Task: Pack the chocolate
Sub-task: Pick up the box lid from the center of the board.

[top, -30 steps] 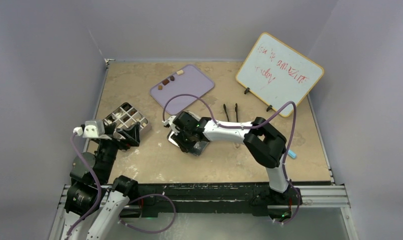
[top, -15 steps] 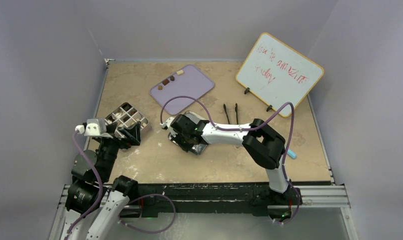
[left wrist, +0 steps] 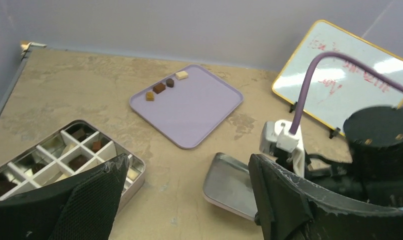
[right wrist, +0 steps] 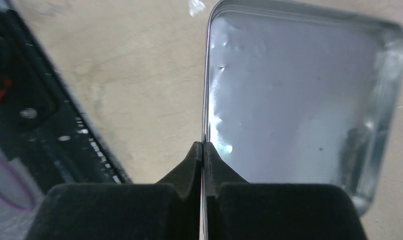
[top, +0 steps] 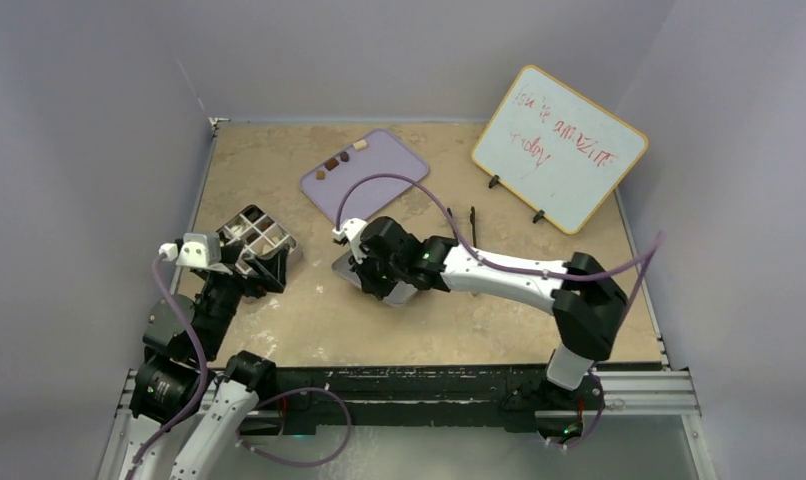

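Chocolate [top: 332, 163] is in two places. Four small pieces sit in a slanted row near the far corner of the lilac tray [top: 379, 175], and more brown lumps lie in several cells of the divided tin [left wrist: 138, 165] at the left of the desk [top: 279, 320].

The recent change concerns the silver lid [right wrist: 299, 100], not the sweets. A second ago the right pincer [right wrist: 203, 147] hung part-open over it. Its jaws have since come together on the lid's thin rim, and the wrist view shows the pads pressed flat against that edge from both sides. The right arm has also stretched out, its elbow swinging toward the right of the desk. The lid itself is still between the tin and the arm. I cannot tell from these views whether it has left the surface.

The left pincer [left wrist: 189, 200] stands wide open with nothing between its fingers, poised high above the desk.

Read against the task, the grip on the rim suggests the lid is about to be carried to the tin. Four pieces are still out on the tray, though, so closing up now would leave the packing short. A pinch on so thin an edge also looks apt to let the lid swing or slip.
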`<move>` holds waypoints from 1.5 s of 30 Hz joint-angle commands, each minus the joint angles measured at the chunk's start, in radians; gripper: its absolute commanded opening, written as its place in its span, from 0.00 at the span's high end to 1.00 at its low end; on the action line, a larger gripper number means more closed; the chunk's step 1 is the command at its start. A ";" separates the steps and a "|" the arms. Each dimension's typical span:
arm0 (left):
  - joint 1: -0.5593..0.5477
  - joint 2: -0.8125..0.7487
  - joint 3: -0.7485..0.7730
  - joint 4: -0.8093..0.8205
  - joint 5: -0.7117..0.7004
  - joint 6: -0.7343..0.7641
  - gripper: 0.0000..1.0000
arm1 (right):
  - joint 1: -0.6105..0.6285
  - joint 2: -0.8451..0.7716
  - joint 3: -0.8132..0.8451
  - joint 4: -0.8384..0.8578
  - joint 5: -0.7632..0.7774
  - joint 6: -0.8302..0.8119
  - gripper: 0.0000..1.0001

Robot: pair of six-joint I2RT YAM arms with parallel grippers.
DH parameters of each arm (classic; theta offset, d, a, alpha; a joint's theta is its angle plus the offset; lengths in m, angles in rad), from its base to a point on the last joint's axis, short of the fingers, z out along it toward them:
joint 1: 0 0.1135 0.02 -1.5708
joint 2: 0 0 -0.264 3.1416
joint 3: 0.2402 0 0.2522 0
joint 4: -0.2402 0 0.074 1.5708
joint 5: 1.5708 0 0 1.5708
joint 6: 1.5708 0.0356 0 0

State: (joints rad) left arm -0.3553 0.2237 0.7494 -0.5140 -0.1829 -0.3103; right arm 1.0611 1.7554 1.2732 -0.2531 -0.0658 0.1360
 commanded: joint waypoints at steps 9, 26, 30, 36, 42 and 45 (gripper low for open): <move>0.004 0.190 0.122 -0.020 0.664 0.443 0.22 | -0.027 -0.233 -0.050 0.050 -0.199 0.103 1.00; 0.001 0.388 0.055 -0.031 1.139 0.954 0.34 | -0.094 -0.300 -0.118 0.093 -0.338 0.136 1.00; 0.000 0.465 0.034 -0.058 1.161 0.987 0.39 | -0.098 -0.303 -0.123 0.104 -0.349 0.135 1.00; -0.029 0.501 0.015 -0.063 1.077 1.020 0.34 | -0.111 -0.300 -0.104 0.098 -0.375 0.136 1.00; -0.100 0.586 0.006 -0.082 1.001 1.068 0.35 | -0.118 -0.308 -0.092 0.093 -0.388 0.135 1.00; -0.165 0.630 -0.002 -0.090 0.953 1.093 0.35 | -0.119 -0.321 -0.091 0.098 -0.385 0.139 1.00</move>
State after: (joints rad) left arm -0.4549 0.8055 0.7643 -0.5945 0.8253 0.7105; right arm 0.9478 1.4960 1.1500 -0.1890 -0.4191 0.2665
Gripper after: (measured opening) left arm 0.652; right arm 0.005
